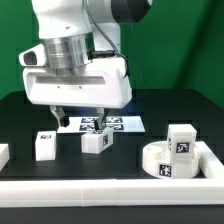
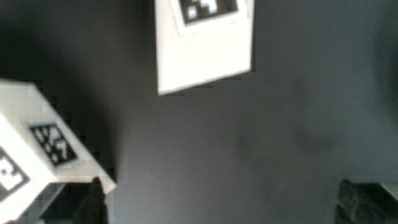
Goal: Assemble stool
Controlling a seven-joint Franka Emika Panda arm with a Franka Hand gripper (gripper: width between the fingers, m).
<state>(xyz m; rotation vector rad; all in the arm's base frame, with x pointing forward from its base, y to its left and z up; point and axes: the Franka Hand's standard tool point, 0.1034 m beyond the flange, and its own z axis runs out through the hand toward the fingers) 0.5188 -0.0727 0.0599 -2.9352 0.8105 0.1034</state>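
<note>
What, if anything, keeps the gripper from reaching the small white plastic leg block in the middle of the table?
Probably nothing, so likely yes: the open gripper hangs just above that leg block, which stands alone with free space at its sides.

I see the arm coming down from above, with the wrist upright and the broad white hand body level beneath it. The gripper points straight down and hangs at the marker board's near edge, in line with the board's left half in the exterior view. Both dark fingers are spread wide with nothing between them. In the wrist view the fingertips sit far apart, over bare table and a white block.
</note>
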